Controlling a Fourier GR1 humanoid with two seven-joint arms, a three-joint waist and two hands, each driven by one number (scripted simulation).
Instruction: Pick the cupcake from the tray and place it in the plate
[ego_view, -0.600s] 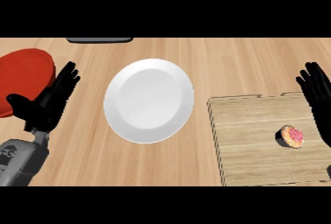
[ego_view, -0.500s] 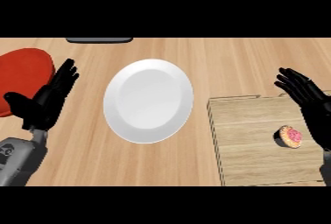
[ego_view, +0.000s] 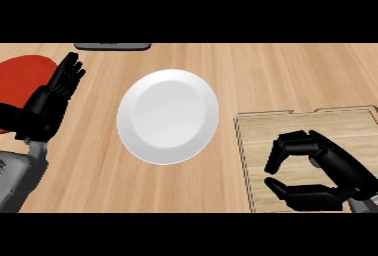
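We are at the pick: our right hand (ego_view: 319, 172) sits low over the tray (ego_view: 258, 135), fingers and thumb curved toward each other with a gap between them, and the cupcake is hidden beneath it, so we cannot tell whether it is gripped yet. Next, we judge, the fingers must close on the cupcake, then lift and carry it left to the plate (ego_view: 168, 116), which lies bare just beside the tray. Our left hand (ego_view: 50, 102) rests open at the left, over a red dish (ego_view: 26, 70). Half a second ago the right hand was open and raised, and the cupcake showed on the tray.
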